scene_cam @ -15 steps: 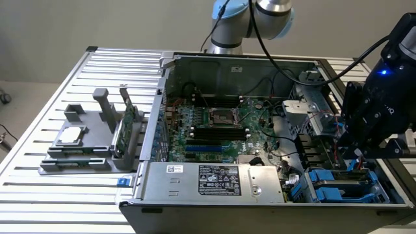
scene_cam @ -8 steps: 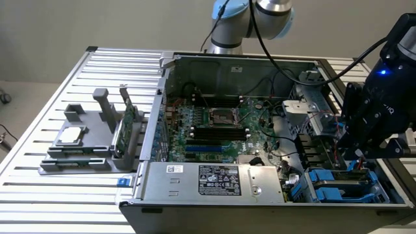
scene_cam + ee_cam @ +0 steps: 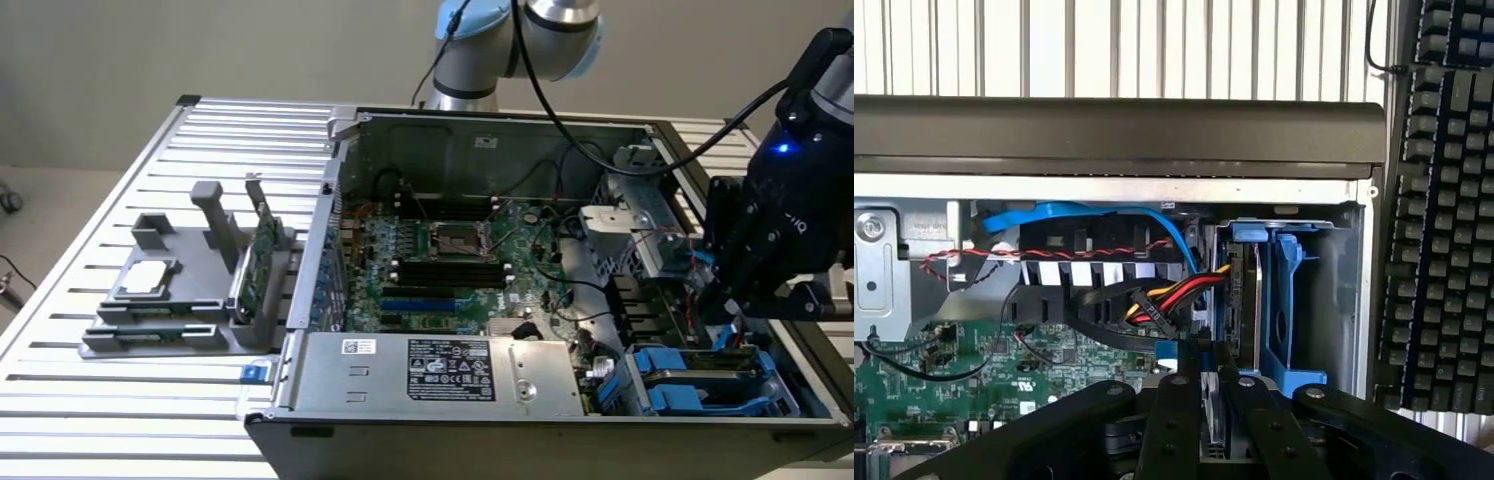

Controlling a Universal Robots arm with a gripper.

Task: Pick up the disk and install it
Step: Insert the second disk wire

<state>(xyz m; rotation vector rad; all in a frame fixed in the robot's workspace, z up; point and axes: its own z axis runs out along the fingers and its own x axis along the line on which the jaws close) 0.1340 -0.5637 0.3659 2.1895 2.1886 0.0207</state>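
Currently the gripper [image 3: 1211, 385] sits low over the drive bay corner of the open computer case [image 3: 534, 125], at the exterior view's right. The fingers [image 3: 1179, 420] are drawn in narrow and pressed on both faces of a thin silver-grey slab seen edge-on. That slab is the disk [image 3: 1209, 425], with a bit of its blue rail [image 3: 1166, 350] showing beside one finger. So the disk is in the grip, standing on edge, just above the bay.

In the bay itself, the wrist view shows a blue carrier frame [image 3: 1286, 310] standing upright against the case wall. A dark slab [image 3: 1242, 300] with a blue cap sits just beside it; what it is, can't tell. The exterior view shows blue carriers [image 3: 681, 385] in the same corner, under the arm [image 3: 787, 220].

A blue data cable [image 3: 1084, 215] and a bundle of red, yellow and black power leads [image 3: 1174, 295] run across next to the bay, close to the fingers.

Elsewhere:
- The motherboard [image 3: 454, 260] lies in the case floor, with the power supply [image 3: 441, 370] along the near edge.
- A grey fixture [image 3: 160, 330] on the slatted table [image 3: 134, 420], well apart to the exterior view's left, holds a square chip [image 3: 144, 278] and an upright green card [image 3: 254, 260].
- A keyboard [image 3: 1444, 200] lies beside the case.
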